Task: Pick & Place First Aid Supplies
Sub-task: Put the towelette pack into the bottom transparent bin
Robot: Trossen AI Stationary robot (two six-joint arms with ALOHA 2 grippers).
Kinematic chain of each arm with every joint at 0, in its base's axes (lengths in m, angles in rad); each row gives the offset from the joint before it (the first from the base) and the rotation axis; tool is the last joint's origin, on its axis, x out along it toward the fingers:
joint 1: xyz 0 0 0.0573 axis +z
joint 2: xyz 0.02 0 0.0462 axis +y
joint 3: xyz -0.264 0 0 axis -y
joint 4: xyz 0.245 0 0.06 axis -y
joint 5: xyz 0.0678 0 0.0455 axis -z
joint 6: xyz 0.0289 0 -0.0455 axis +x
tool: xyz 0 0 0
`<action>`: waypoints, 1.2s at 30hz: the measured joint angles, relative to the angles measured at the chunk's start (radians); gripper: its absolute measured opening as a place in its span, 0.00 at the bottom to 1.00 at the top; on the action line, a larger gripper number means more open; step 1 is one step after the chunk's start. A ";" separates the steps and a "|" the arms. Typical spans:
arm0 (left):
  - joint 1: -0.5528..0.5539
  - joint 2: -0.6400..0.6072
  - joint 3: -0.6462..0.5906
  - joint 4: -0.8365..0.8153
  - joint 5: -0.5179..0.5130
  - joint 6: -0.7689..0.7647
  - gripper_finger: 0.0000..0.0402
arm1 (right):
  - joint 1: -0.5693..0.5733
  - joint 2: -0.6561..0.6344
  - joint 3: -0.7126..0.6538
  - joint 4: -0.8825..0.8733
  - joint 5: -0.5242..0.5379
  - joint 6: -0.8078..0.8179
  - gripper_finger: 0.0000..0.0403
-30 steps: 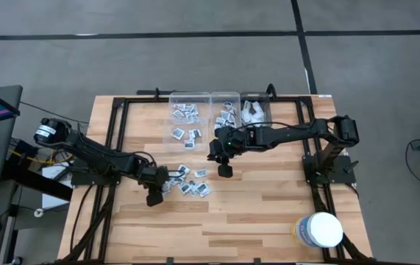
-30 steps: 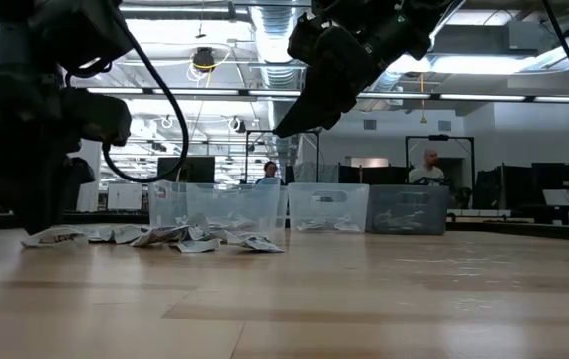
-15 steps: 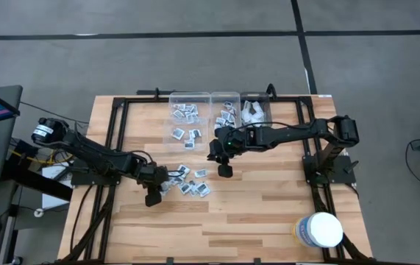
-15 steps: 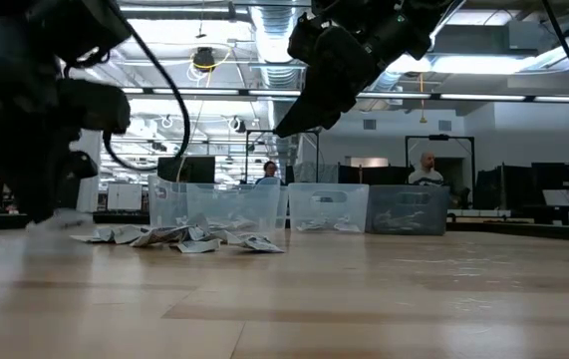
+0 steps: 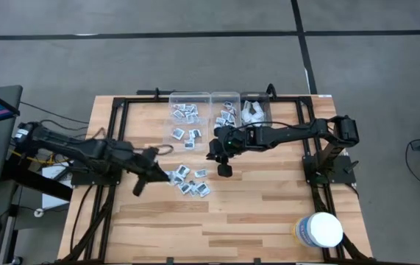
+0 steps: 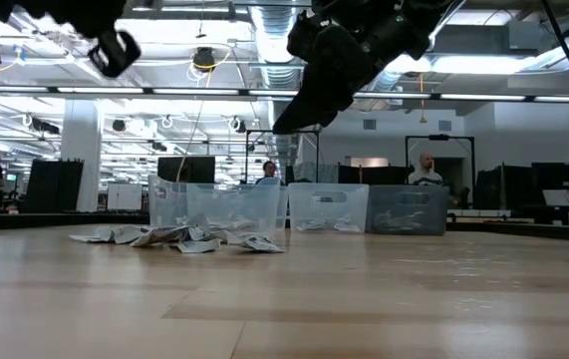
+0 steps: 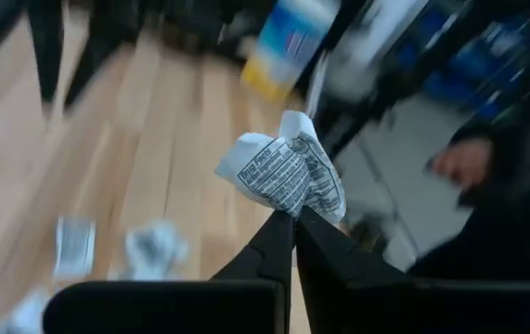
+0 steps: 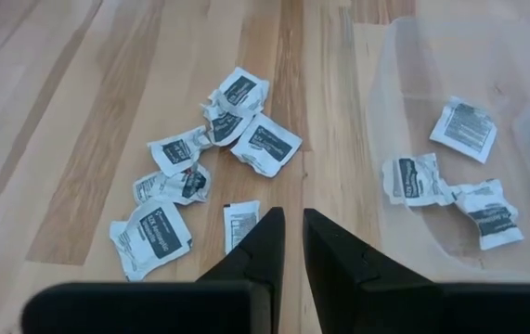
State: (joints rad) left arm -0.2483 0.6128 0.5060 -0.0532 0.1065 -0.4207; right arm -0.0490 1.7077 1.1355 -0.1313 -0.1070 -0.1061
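Left claw (image 7: 292, 215) clamped on crumpled packet (image 7: 283, 173), wrist view only | right claw (image 8: 292, 227) slightly apart, overhead hides gap

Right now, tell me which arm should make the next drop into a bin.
Left. The left gripper is already shut on a crumpled packet and lifted off the table. The right gripper holds nothing, hovering over the loose pile beside the clear bins, so it would have to pick first.

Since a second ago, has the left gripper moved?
Yes. The left gripper, shut on a packet, rose.
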 joint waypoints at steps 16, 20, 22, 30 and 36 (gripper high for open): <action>0.015 -0.061 0.000 0.217 0.092 0.006 0.02 | 0.024 -0.037 -0.001 0.093 -0.050 -0.130 0.09; 0.015 -0.048 0.002 0.293 0.110 0.026 0.02 | 0.016 -0.105 0.001 0.164 -0.158 -0.192 0.08; 0.015 -0.041 0.002 0.305 0.110 0.028 0.02 | 0.000 -0.145 0.001 0.186 -0.228 -0.191 0.07; 0.015 0.017 0.001 0.311 0.103 0.052 0.02 | -0.026 -0.283 0.000 0.133 -0.264 -0.150 0.01; 0.021 0.099 0.001 0.313 -0.198 0.192 0.03 | -0.017 -0.345 0.000 0.028 -0.259 -0.056 0.01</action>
State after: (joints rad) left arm -0.2270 0.7120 0.5072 0.2597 -0.0911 -0.2291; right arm -0.0660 1.3630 1.1358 -0.1030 -0.3659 -0.1619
